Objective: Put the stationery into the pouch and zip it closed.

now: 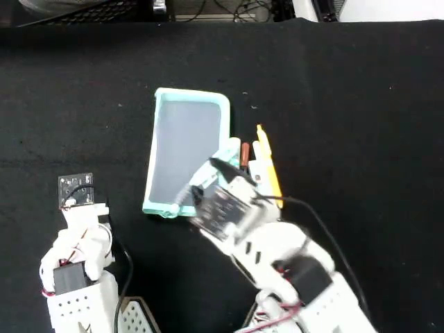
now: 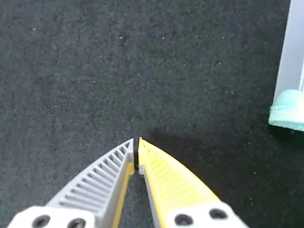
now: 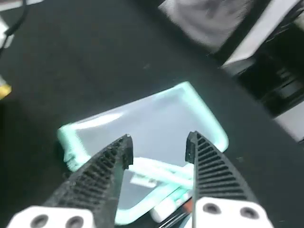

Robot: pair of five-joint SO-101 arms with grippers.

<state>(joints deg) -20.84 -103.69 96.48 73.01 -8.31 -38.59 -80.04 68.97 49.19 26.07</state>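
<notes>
Currently a mint-edged pouch [image 1: 186,146] with a grey see-through face lies flat near the middle of the black table [image 1: 347,104]. The right gripper [image 3: 159,142] hangs over the long side of the pouch that faces the table's right edge, with its black jaws apart. A white and mint pen [image 3: 156,170] lies slantwise across the pouch's front right part, below the gap between them. I cannot tell whether the pen rests on the pouch or is partly inside it.

Just beside the same side lie a brown pen [image 1: 244,152] and a yellow pen-like item [image 1: 268,163], both outside the pouch. The left gripper [image 2: 137,145] sits near the table's front left corner, well apart from the pouch, with its jaws together and empty.

The step in hand looks like taking the white and mint pen. It would be done best by lowering with the jaws straddling the pen across its width and closing near its middle. That way the pouch fabric is not pinched along with it.

The high view gives the row of loose stationery and both arms' places, and the right gripper's black jaws show there, apart. The right wrist view gives the open gap and the pen beneath it. The left wrist view gives the meeting fingertips and one mint corner of the pouch.
</notes>
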